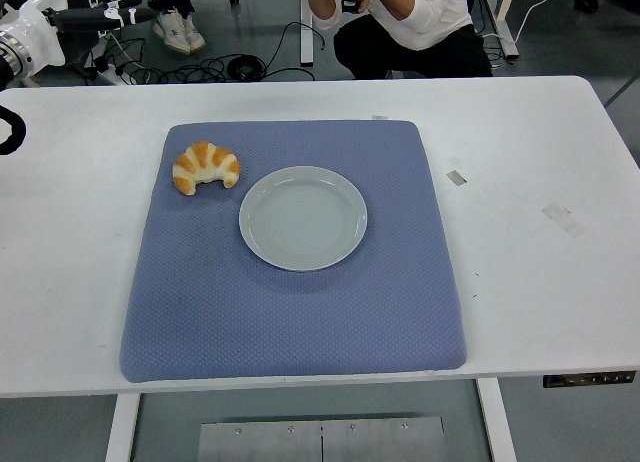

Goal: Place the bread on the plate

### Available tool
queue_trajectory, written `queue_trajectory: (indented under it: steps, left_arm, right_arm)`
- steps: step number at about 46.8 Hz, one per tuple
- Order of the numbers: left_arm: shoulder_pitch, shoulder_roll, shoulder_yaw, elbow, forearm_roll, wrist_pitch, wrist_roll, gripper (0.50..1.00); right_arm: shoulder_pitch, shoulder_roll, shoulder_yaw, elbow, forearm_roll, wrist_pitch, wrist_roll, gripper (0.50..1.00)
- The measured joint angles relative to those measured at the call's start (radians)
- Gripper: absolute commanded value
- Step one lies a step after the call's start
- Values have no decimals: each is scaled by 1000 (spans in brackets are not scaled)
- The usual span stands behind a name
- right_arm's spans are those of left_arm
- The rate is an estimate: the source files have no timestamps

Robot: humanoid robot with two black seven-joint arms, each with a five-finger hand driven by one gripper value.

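Observation:
The bread, a golden croissant, lies on the far left part of a blue mat. An empty pale grey plate sits on the mat just right of it, a small gap apart. A small black curved part of my left hand shows at the left edge, well left of the croissant, over the white table. My right arm is out of view.
The white table has bits of tape at the right. A crouching person with a camera is beyond the far edge. White equipment and cables are at the top left.

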Motion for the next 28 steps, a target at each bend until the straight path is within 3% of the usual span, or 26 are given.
queue_trajectory:
  steps: [28]
  left_arm:
    - [6,-3,2,0,1,1,3,980]
  right_arm:
    - [0,0,-1,0,0,0,0,1000]
